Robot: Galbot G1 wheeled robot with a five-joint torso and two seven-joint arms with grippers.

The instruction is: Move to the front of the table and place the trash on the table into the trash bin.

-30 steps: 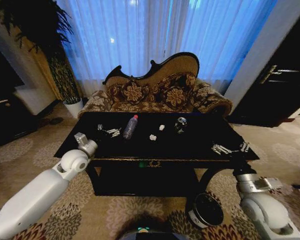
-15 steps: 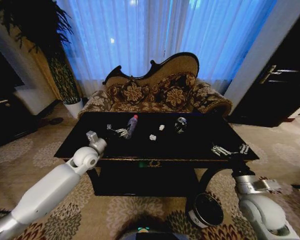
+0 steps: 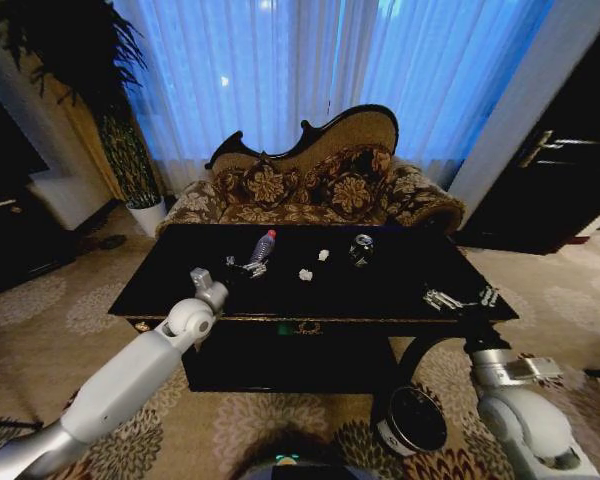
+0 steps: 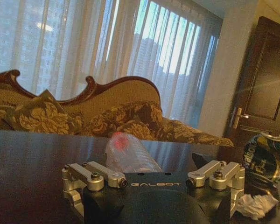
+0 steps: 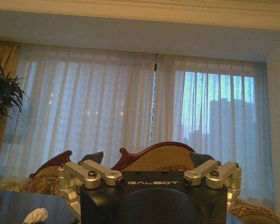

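I log the table (image 3: pixel 400 285) as glossy black with a gold trim line and gold ornament on its front edge. On the tabletop: a clear bottle (image 3: pixel 263 246) with a red cap, white crumpled paper bits (image 3: pixel 306 274), and a dark can (image 3: pixel 360 249) with blue-green lettering. The trash bin (image 3: pixel 412 420) is black with a white label. Sofa (image 3: pixel 310 185): brown, gold floral pattern. Carpet (image 3: pixel 40 330): beige, floral medallions. Curtains (image 3: pixel 320 60): sheer white, blue-lit.

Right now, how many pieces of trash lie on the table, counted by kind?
Clear bottle: 1
Dark crushed can: 1
White crumpled paper bits: 2, the other at
Total: 4 on the black table; the left gripper is at the bottle.
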